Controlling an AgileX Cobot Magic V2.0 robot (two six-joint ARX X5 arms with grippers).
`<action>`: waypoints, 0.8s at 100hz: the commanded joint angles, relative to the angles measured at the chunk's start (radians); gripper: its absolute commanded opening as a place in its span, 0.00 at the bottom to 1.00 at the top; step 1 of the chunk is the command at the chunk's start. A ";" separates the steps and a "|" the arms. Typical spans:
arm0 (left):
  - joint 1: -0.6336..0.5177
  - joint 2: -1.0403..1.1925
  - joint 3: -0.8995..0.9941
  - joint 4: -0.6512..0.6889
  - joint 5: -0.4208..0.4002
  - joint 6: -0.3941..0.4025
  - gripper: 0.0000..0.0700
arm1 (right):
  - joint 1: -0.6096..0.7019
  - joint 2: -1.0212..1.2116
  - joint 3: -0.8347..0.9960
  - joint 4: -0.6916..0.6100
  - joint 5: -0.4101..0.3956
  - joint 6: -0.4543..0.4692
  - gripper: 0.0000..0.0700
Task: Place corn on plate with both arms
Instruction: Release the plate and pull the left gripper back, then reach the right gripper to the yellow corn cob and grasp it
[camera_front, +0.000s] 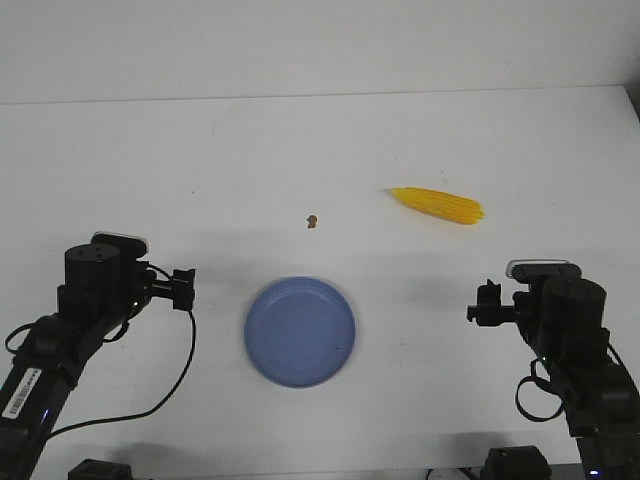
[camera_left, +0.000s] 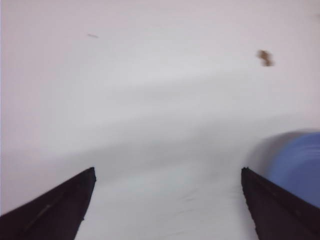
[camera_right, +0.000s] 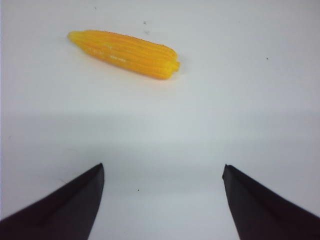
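The yellow corn (camera_front: 438, 204) lies on the white table at the right, behind the plate, its pale tip pointing left. It also shows in the right wrist view (camera_right: 125, 53), well ahead of the fingers. The blue plate (camera_front: 300, 331) sits near the front middle, empty; its rim shows blurred in the left wrist view (camera_left: 299, 165). My left gripper (camera_front: 183, 289) is open and empty, left of the plate. My right gripper (camera_front: 487, 303) is open and empty, right of the plate and in front of the corn.
A tiny brown speck (camera_front: 313, 220) lies on the table behind the plate; it also shows in the left wrist view (camera_left: 265, 57). The table's far edge meets a pale wall (camera_front: 300, 50).
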 joint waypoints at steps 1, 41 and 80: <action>0.000 -0.013 0.008 -0.013 -0.050 0.056 0.85 | 0.001 0.002 0.016 0.011 0.000 0.007 0.72; 0.000 -0.068 0.008 -0.034 -0.090 0.065 0.85 | 0.001 0.001 0.016 0.058 -0.001 0.006 0.72; 0.000 -0.068 0.008 -0.036 -0.090 0.028 0.85 | 0.000 0.280 0.222 0.030 -0.069 -0.144 0.71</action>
